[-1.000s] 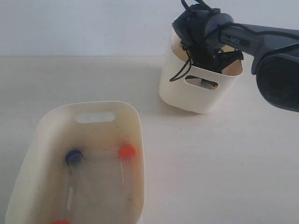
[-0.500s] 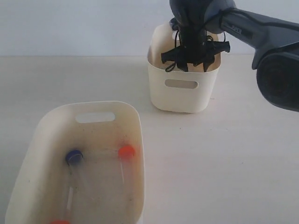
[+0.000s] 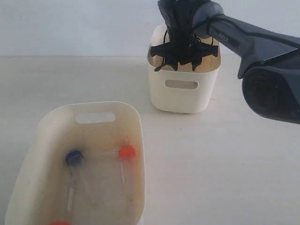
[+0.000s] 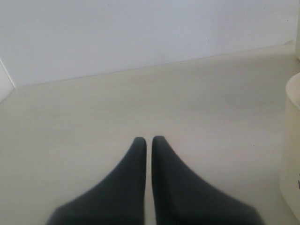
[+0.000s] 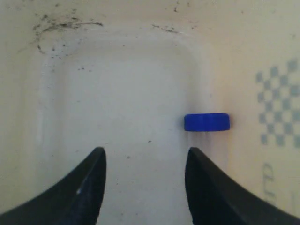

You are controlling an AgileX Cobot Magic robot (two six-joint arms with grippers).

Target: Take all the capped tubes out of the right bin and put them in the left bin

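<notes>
My right pincer [image 3: 182,60] hangs in the mouth of the right bin [image 3: 183,97] in the exterior view. A second ago that bin was tipped and farther right; now it stands upright, nearer the middle, so I judge I have let it settle. The left bin [image 3: 137,123] holds three capped tubes: one blue-capped [image 3: 74,157] and two orange-capped [image 3: 126,152]. The left wrist view shows my left pincer [image 4: 149,140] pressed shut over bare table, idle. In the right wrist view my right pincer [image 5: 146,152] stands wide and empty, looking down at the right bin's floor. One blue-capped tube [image 5: 206,122] remains by the wall, just outside the jaws, so the task is unfinished and I must shift sideways to straddle it.
</notes>
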